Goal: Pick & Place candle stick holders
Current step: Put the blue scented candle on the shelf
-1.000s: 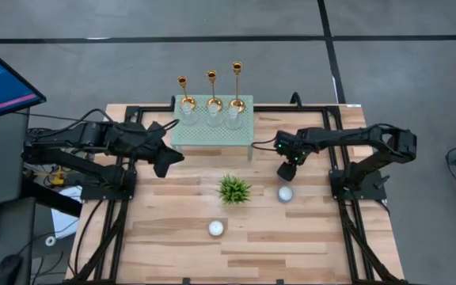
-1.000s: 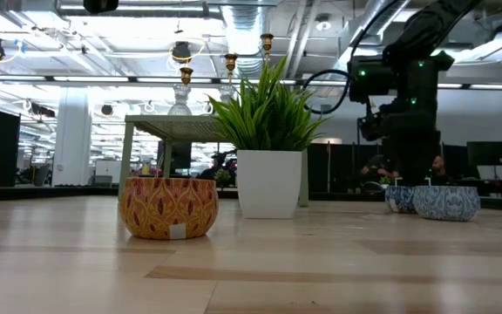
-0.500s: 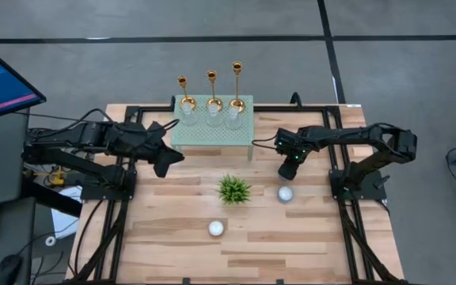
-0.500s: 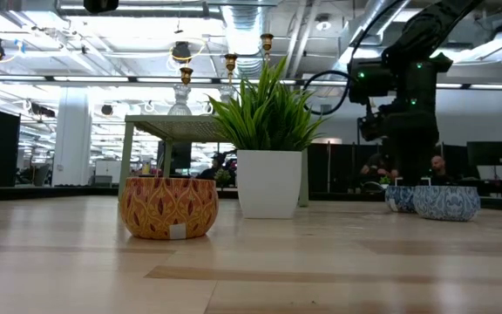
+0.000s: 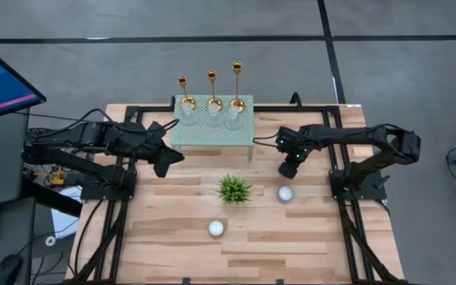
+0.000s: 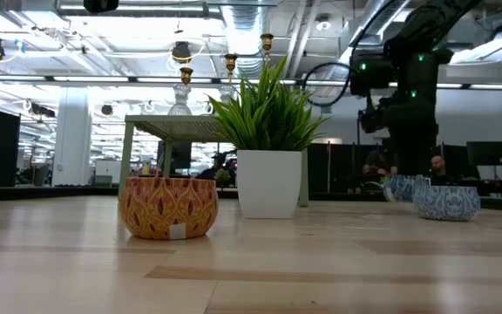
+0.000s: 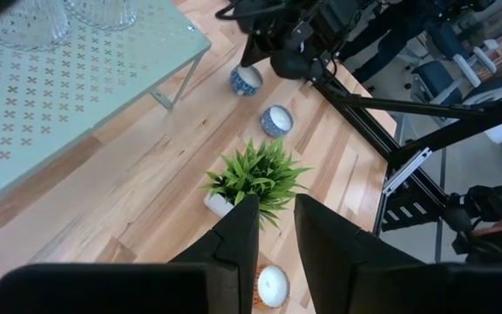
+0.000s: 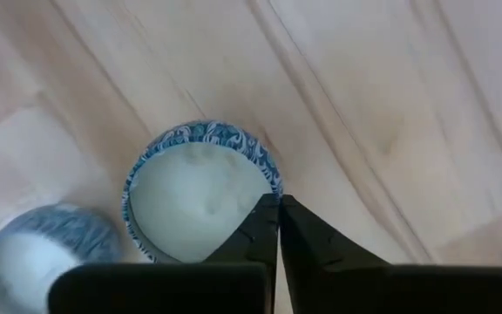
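Candle stick holders (image 5: 211, 89), three slim shiny gold, stand on green perforated side table (image 5: 212, 131) at wooden table (image 5: 236, 241) rear; bases partly hidden behind clear glass cups (image 5: 210, 117). Right gripper (image 8: 277, 228) pinched together on rim of blue-patterned candle bowl (image 8: 200, 189) of white wax, lifting it. Left gripper (image 7: 277, 228) slightly parted, empty, left of potted plant (image 7: 258, 175).
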You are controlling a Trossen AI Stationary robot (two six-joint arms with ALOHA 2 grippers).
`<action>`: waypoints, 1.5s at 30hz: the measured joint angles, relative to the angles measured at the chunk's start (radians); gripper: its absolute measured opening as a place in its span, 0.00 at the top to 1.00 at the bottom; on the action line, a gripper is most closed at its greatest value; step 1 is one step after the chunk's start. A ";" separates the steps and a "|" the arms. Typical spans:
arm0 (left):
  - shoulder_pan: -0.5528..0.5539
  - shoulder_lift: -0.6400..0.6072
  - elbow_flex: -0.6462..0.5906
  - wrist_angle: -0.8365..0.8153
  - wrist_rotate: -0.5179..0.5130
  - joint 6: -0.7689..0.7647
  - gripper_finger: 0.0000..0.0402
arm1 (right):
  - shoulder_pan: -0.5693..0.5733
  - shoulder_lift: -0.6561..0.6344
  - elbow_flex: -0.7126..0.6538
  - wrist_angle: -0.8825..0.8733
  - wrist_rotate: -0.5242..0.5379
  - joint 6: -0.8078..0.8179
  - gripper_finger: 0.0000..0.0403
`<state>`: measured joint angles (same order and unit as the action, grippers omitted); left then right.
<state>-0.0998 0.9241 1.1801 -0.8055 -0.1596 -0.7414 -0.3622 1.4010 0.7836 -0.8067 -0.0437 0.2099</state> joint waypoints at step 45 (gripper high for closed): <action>0.000 0.000 0.000 0.002 0.001 0.003 0.81 | 0.075 0.606 1.318 -0.528 0.137 0.077 1.00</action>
<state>-0.1001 0.9237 1.1805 -0.8033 -0.1591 -0.7381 -0.2874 2.0075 2.1017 -1.3343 0.0929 0.2867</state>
